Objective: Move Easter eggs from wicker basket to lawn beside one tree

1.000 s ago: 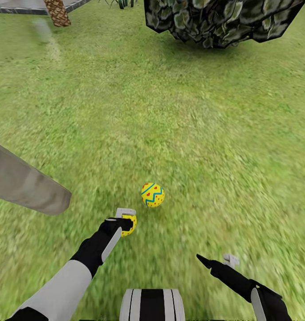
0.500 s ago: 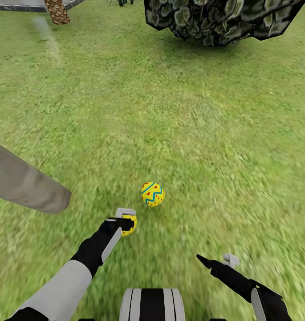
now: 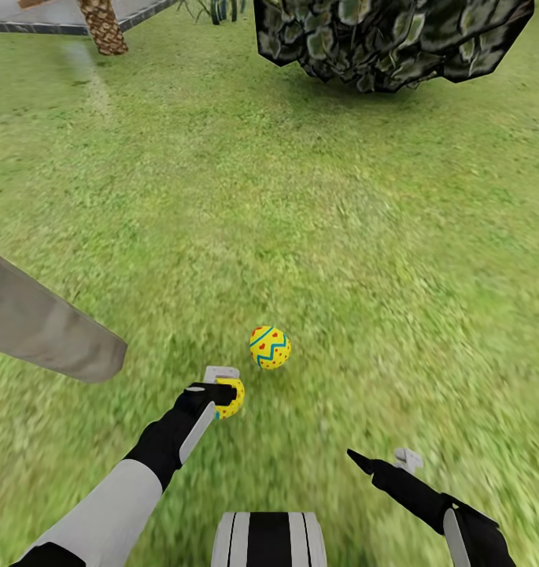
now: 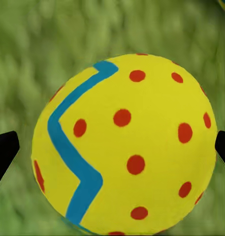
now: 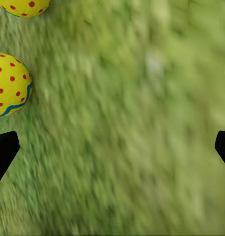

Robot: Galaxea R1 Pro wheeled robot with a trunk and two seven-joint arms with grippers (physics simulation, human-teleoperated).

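Nothing moved really, only my upper body tipped. Left claw (image 3: pixel 226 391) open around a dotted egg (image 3: pixel 230 398), right claw (image 3: pixel 379 459) released. It rests on the lawn (image 3: pixel 340 260) near the zigzag egg (image 3: pixel 270 347) just beyond.

mottled green grass (image 3: pixel 340 220) all around, a scaly brown palm trunk (image 3: pixel 104 27) (by grey paving (image 3: pixel 57 20)) far off.

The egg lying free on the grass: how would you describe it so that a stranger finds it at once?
On the lawn, look just ahead of the left claw. The free egg lies there on the grass. It is yellow with blue zigzags and red marks, and nothing touches it, while the other egg sits at the claw.
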